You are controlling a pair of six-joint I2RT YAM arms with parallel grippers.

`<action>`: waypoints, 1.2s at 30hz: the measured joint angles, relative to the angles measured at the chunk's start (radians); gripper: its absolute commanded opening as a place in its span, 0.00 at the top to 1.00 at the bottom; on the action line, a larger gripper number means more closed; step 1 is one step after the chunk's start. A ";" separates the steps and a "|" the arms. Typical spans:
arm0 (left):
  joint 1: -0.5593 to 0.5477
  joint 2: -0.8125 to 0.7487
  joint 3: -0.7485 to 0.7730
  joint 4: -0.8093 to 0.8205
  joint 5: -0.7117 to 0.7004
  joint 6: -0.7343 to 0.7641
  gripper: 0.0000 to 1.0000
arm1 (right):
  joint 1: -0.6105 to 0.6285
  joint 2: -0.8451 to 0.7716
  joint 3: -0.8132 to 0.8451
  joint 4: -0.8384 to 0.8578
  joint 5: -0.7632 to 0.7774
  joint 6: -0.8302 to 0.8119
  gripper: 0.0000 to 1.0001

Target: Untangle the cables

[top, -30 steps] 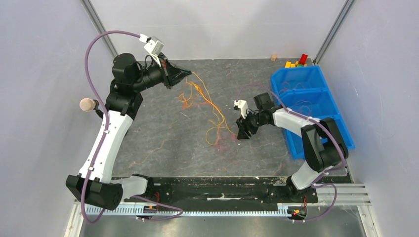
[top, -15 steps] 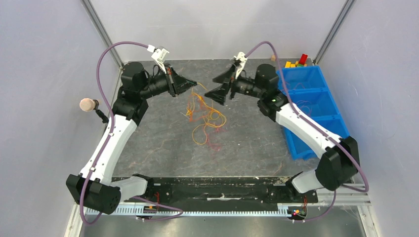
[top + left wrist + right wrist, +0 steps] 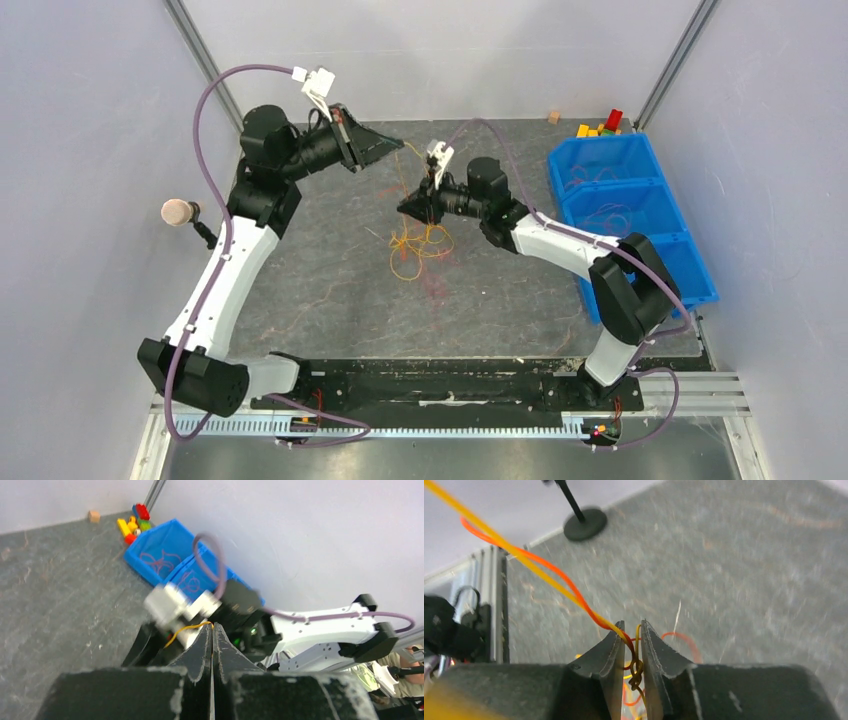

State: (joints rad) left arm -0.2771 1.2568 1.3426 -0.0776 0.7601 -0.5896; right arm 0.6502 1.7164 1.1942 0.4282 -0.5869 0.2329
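The cables (image 3: 420,243) are thin red, orange and yellow wires, bunched in loops on the grey table at the middle. My left gripper (image 3: 397,147) is raised at the back. In the left wrist view it (image 3: 212,626) is shut, with one yellow wire (image 3: 184,629) pinched at its tips. My right gripper (image 3: 405,208) is just below and right of the left one, above the bunch. In the right wrist view it (image 3: 632,630) is part open around a knot of cables (image 3: 635,668). A red and a yellow strand (image 3: 549,572) run from it to the upper left.
Blue bins (image 3: 620,200) holding a few wires stand along the right edge, also showing in the left wrist view (image 3: 160,555). Coloured blocks (image 3: 600,125) and a wooden cube (image 3: 553,117) lie at the back right. A microphone on a stand (image 3: 178,212) is at the left.
My right arm has swung up and left to the middle, close to the left gripper. The cable bunch has drawn in tighter beneath it. The left gripper has barely moved.
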 measured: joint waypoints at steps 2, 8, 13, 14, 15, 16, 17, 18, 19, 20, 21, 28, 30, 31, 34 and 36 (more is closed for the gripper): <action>0.001 0.014 0.052 0.005 0.000 -0.018 0.98 | -0.005 0.003 -0.066 -0.013 0.013 -0.032 0.81; 0.037 0.088 0.271 0.037 -0.002 -0.074 0.98 | -0.039 0.003 -0.254 -0.082 0.021 -0.116 0.77; 0.126 0.177 0.503 0.103 -0.015 -0.123 0.98 | -0.059 0.003 -0.367 -0.160 0.021 -0.194 0.79; 0.138 0.198 0.552 0.118 -0.019 -0.129 0.98 | -0.059 0.003 -0.383 -0.177 0.020 -0.209 0.79; 0.146 0.213 0.589 0.129 -0.023 -0.134 0.98 | -0.060 0.003 -0.390 -0.188 0.020 -0.219 0.79; 0.153 0.237 0.646 0.138 -0.025 -0.140 0.98 | -0.060 0.005 -0.394 -0.202 0.019 -0.229 0.79; 0.158 0.256 0.694 0.146 -0.026 -0.145 0.98 | -0.060 0.006 -0.395 -0.213 0.019 -0.238 0.78; 0.160 0.272 0.736 0.157 -0.027 -0.146 0.98 | -0.060 0.009 -0.395 -0.223 0.019 -0.248 0.78; 0.164 0.285 0.773 0.167 -0.027 -0.147 0.98 | -0.061 0.012 -0.395 -0.232 0.019 -0.258 0.78; 0.168 0.291 0.795 0.179 -0.029 -0.147 0.98 | -0.062 0.017 -0.395 -0.243 0.020 -0.272 0.77; 0.175 0.296 0.816 0.190 -0.035 -0.147 0.98 | -0.064 0.022 -0.395 -0.256 0.020 -0.284 0.76; 0.243 0.373 1.015 0.230 -0.120 -0.157 0.98 | -0.074 0.035 -0.394 -0.290 -0.010 -0.335 0.69; 0.261 0.397 1.073 0.240 -0.151 -0.157 0.98 | -0.076 0.035 -0.395 -0.290 -0.018 -0.339 0.62; 0.275 0.403 1.091 0.248 -0.170 -0.157 0.98 | -0.076 0.035 -0.395 -0.290 -0.021 -0.339 0.59; 0.306 0.405 1.118 0.268 -0.213 -0.163 0.98 | -0.077 0.034 -0.395 -0.295 -0.046 -0.340 0.50; 0.315 0.401 1.114 0.285 -0.217 -0.177 0.98 | -0.079 0.031 -0.393 -0.304 -0.060 -0.339 0.38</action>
State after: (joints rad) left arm 0.0383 1.6581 2.4565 0.2077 0.5426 -0.7662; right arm 0.5709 1.7477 0.8009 0.1242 -0.6468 -0.1062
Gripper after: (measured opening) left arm 0.022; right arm 0.479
